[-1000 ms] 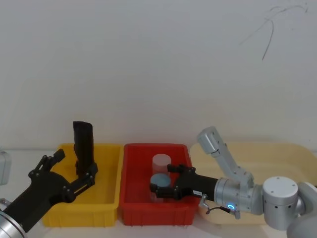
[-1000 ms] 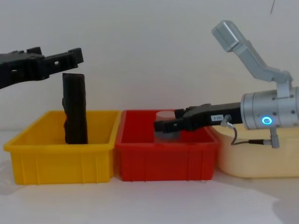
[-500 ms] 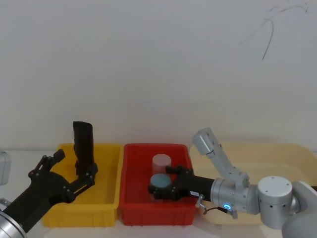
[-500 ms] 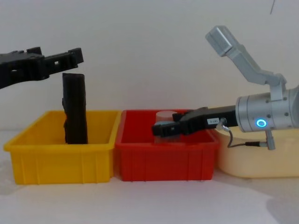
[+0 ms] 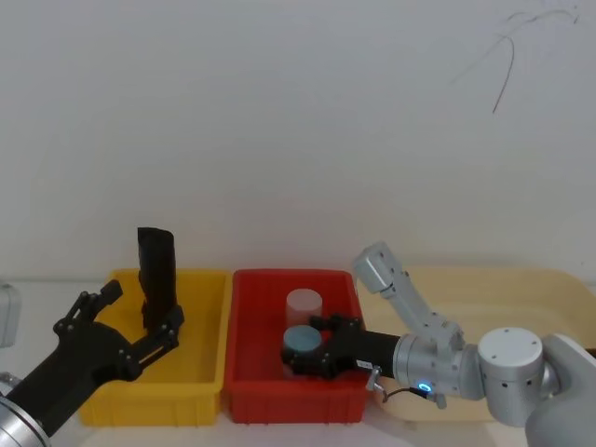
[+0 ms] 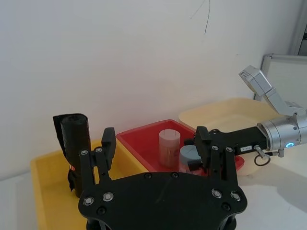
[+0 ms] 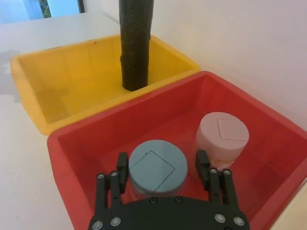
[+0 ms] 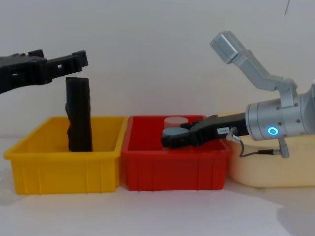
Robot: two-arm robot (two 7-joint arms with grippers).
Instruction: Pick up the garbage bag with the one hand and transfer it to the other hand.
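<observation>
The right pincer (image 7: 161,173) has been lowered deeper into the red bin (image 5: 251,372), its fingers spread around the blue-lidded jar (image 7: 156,167). The left pincer (image 5: 140,321) is kept open above the yellow bin (image 5: 200,382), where the garbage bag (image 5: 156,275) stands upright, ungrasped.

Three bins: one yellow bin (image 5: 209,372), one red bin (image 5: 244,372), one cream bin (image 5: 521,289); two jars: one blue-lidded jar (image 7: 157,167), one pink jar (image 7: 222,139); one black roll (image 5: 156,277).
</observation>
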